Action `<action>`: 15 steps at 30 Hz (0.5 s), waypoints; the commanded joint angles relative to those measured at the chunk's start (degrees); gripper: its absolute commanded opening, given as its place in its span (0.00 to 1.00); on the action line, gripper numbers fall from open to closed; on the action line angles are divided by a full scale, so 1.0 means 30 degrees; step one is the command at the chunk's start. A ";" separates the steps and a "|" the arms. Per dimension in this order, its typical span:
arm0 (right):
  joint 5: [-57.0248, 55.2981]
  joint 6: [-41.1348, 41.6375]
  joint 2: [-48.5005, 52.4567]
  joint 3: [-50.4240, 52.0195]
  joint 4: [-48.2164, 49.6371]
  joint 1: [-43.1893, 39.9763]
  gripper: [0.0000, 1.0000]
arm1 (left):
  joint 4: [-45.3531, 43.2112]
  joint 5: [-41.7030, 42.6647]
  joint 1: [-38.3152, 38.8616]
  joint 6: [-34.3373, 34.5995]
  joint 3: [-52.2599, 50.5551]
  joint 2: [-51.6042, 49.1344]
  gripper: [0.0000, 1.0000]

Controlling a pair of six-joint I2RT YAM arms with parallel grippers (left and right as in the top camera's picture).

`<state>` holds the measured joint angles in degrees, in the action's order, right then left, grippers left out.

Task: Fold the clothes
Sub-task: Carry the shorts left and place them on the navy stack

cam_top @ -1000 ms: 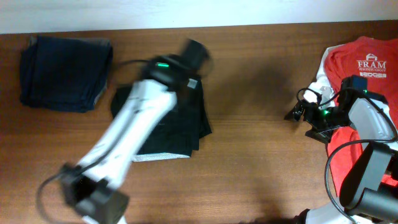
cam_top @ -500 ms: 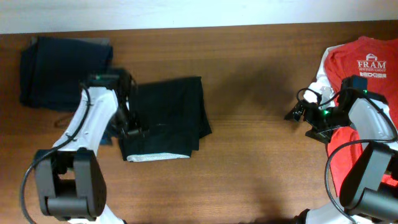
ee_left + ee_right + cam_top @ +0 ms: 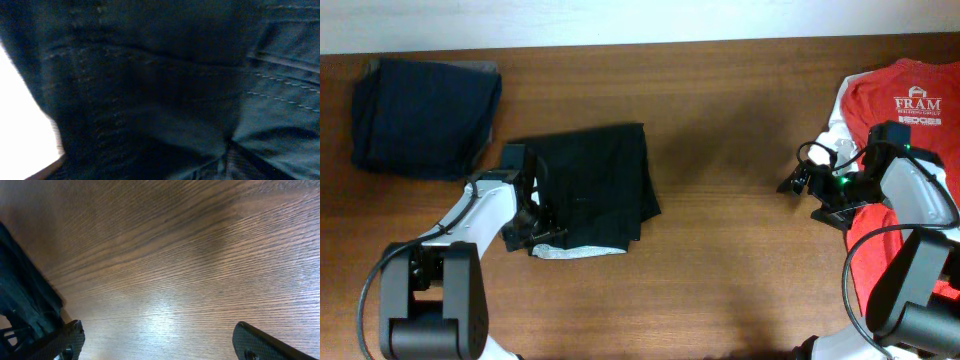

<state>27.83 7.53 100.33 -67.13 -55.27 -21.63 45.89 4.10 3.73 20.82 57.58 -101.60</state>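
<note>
Resting at the lower left corner of the black garment [image 3: 595, 185], the left tool [image 3: 538, 228] sits low on the fabric. It is mostly open and closing; its wrist view is filled by dark stitched cloth.

Right tool [image 3: 160, 342]: released, tips wide apart over bare wood, nothing between them. It is at the right of the overhead frame, beside the red T-shirt [image 3: 900, 100].

Black garment: left of centre, folded into a rough rectangle, with its right edge uneven and layered. A pale band [image 3: 582, 252] runs along its bottom edge.

Navy folded clothes [image 3: 420, 115]: upper left of the frame, near the garment's upper left corner but apart from it.

Open room: a broad bare stretch between the garment's right edge and the right tool, and another along the bottom of the frame.

Desk [image 3: 720, 280]: brown wood with the grain running across and a soft sheen.
</note>
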 commanded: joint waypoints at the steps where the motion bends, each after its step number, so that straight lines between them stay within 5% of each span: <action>1: -0.0168 0.0007 -0.0248 -0.0015 0.0007 -0.0051 0.98 | -0.0138 -0.0641 0.0080 0.0197 -0.0860 -0.0852 0.66; 3: -0.0168 0.0015 -0.0248 -0.0015 0.0007 -0.0051 0.98 | -0.0146 -0.0641 0.0080 0.0197 -0.0860 -0.0852 0.51; 7: -0.0168 0.0007 -0.0248 -0.0015 0.0007 -0.0051 0.98 | -0.0146 -0.0641 0.0080 0.0197 -0.0860 -0.0852 0.05; 15: -0.0168 0.0007 -0.0248 -0.0015 0.0007 -0.0051 0.98 | 0.0058 -0.0648 0.0080 -0.2135 0.2586 -0.0838 0.00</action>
<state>27.83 7.51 100.33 -67.13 -55.24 -21.63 46.17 5.76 4.14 18.11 59.70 -102.32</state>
